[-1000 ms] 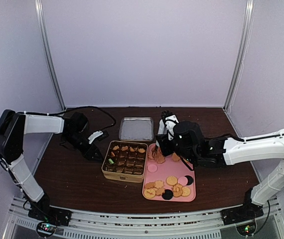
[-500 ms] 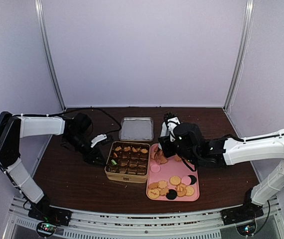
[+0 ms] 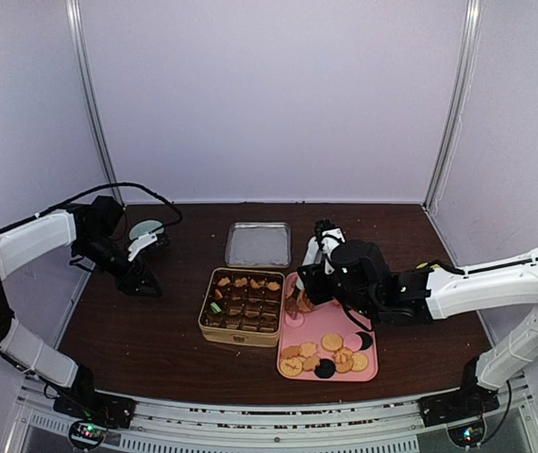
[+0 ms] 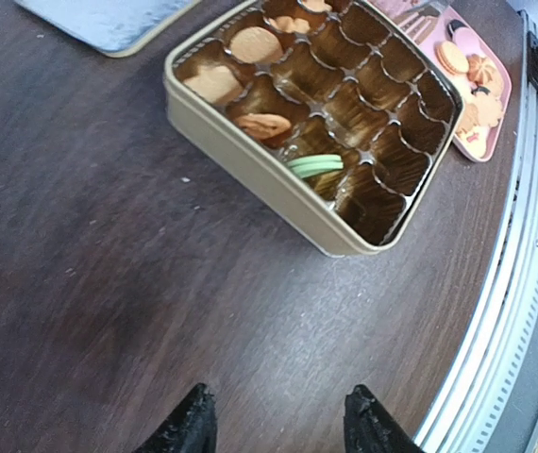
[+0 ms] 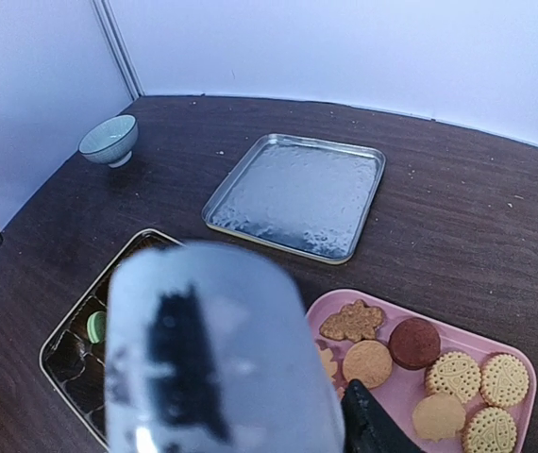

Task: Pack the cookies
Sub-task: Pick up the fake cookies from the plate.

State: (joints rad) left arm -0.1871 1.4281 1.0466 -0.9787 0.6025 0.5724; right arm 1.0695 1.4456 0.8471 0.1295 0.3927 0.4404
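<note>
Pink tray (image 3: 375,374) holds most cookies (image 3: 327,342), a few sit in the tin (image 3: 203,327) on its left; our left gripper (image 4: 278,429) is released and empty, the right gripper (image 3: 299,300) we cannot tell, and if it descends too low it may shove the loose tray.

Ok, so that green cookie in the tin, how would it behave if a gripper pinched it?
Thin and flat, the green cookie is probably light and apt to snap under a hard pinch. It seems to sit slanted in the tin, so a nudge might flip it.
</note>
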